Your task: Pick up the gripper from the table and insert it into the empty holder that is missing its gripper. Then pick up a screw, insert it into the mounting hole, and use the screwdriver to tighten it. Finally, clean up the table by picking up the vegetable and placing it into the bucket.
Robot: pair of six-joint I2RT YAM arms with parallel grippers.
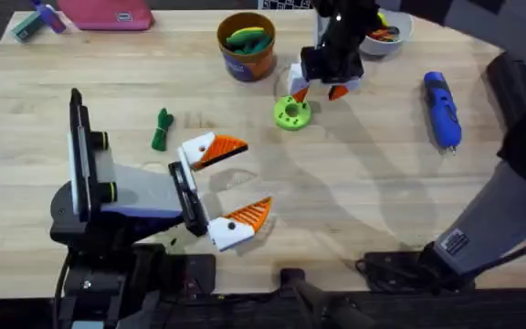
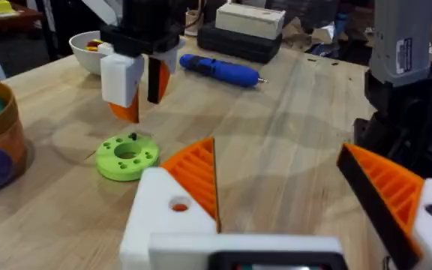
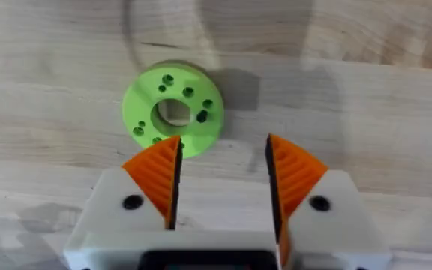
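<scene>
Two tools open, empty; holder (image 3: 172, 109) just beside right tool (image 3: 223, 176), untouched.

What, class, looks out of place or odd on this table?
Nothing looks spilled or broken. The small green vegetable lies loose on the table, apart from the bucket, which already holds a bigger toy. The green disc has an empty middle.

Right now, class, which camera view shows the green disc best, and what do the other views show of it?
The right wrist view: the green disc is seen from straight above, with its centre opening and small holes plain. The left wrist view shows it from the side, flat on the table. The overhead view shows it small beneath the right tool.
</scene>
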